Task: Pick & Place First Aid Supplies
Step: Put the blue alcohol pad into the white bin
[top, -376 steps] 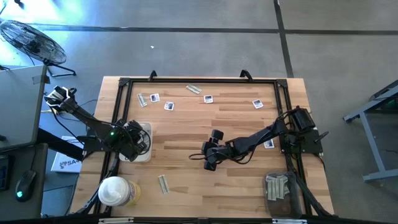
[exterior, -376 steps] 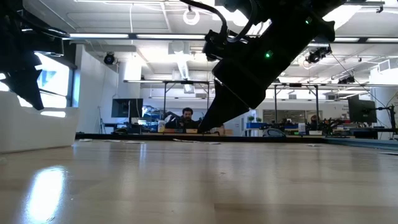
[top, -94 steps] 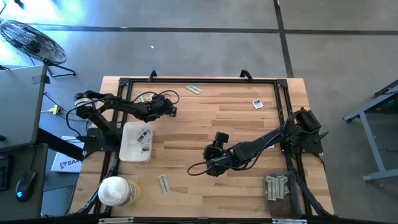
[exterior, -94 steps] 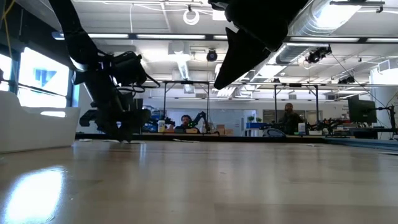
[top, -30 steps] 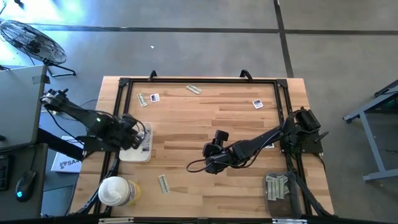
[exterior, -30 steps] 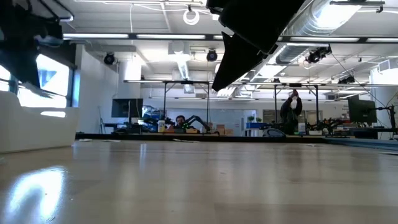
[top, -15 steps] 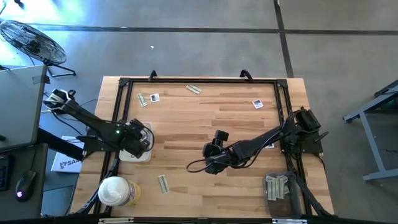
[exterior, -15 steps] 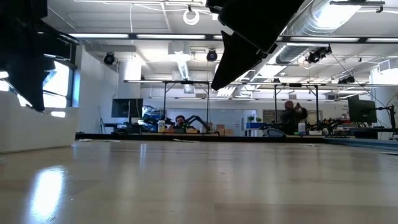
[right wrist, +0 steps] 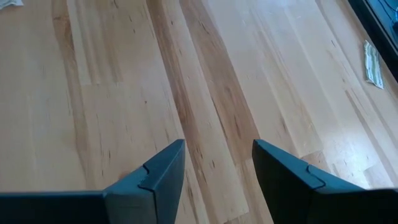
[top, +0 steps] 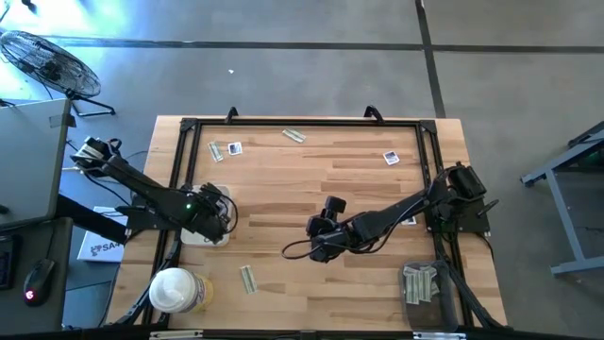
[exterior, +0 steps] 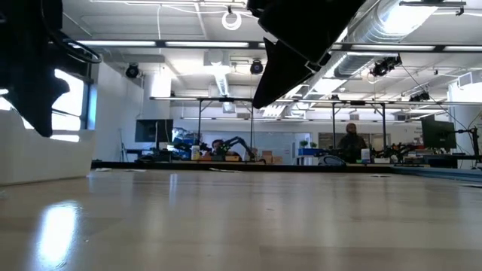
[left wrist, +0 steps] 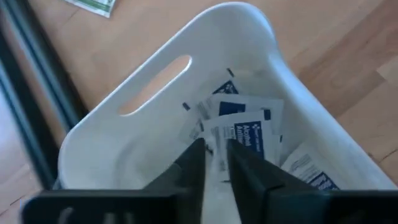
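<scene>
The white tray [left wrist: 155, 81] at the table's left holds several square white packets with blue print. My left gripper [top: 215, 219] hangs over it, pointing steeply down, its fingers a narrow gap apart [left wrist: 216, 163]. The top packet [left wrist: 242, 134] lies on the pile, its near corner between the fingertips. More supplies lie flat on the wood: a square packet [top: 234, 148] and a strip [top: 216, 151] at far left, a strip [top: 294, 135], a square [top: 391, 158], and a strip [top: 247, 279] near the front. My right gripper [top: 316, 247] waits open over bare wood [right wrist: 217, 162] at mid-table. My left gripper's fingers [left wrist: 193, 168] stand on either side of the top packet's near corner [left wrist: 217, 146], coming from above at a slant. The packet rests on the other packets in the tray. Whether the fingers touch it I cannot tell.
A round white-lidded tub [top: 173, 290] stands at the near left, in front of the tray. A box with pale strips [top: 422, 283] sits at the near right. Another square packet [top: 408, 220] lies beside the right arm. A black frame [top: 302, 123] borders the table.
My left gripper is in about the same place over the tray and at about the same height, only turned a little.
</scene>
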Controlling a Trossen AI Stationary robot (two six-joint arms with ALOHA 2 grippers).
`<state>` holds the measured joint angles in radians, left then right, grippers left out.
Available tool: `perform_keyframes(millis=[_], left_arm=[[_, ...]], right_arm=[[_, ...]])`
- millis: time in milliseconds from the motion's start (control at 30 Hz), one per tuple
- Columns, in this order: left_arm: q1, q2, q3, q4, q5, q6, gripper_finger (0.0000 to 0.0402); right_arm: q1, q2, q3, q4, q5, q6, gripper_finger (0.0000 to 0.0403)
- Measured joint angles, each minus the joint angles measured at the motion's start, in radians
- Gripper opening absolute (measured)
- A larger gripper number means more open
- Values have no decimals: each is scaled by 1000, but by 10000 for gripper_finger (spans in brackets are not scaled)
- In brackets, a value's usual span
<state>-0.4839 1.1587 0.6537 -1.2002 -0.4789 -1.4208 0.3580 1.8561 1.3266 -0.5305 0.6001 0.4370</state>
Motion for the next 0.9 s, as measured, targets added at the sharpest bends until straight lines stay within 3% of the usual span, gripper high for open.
perform_keyframes(millis=[133,233,467,667,900], left_arm=[[0,0,62,-101,1,21,123],[0,0,148,-163,-59,34,156],[46,-1,316,-143,-283,154,174],[301,-1,295,17,-378,373,175],[654,5,147,558,-287,772,175]], right_arm=[[-1,0,0,4,-2,0,183],[-1,0,0,8,-2,0,183],[-7,0,0,30,-3,-11,183],[-7,0,0,31,-8,-11,183],[-7,10,0,39,16,-26,183]])
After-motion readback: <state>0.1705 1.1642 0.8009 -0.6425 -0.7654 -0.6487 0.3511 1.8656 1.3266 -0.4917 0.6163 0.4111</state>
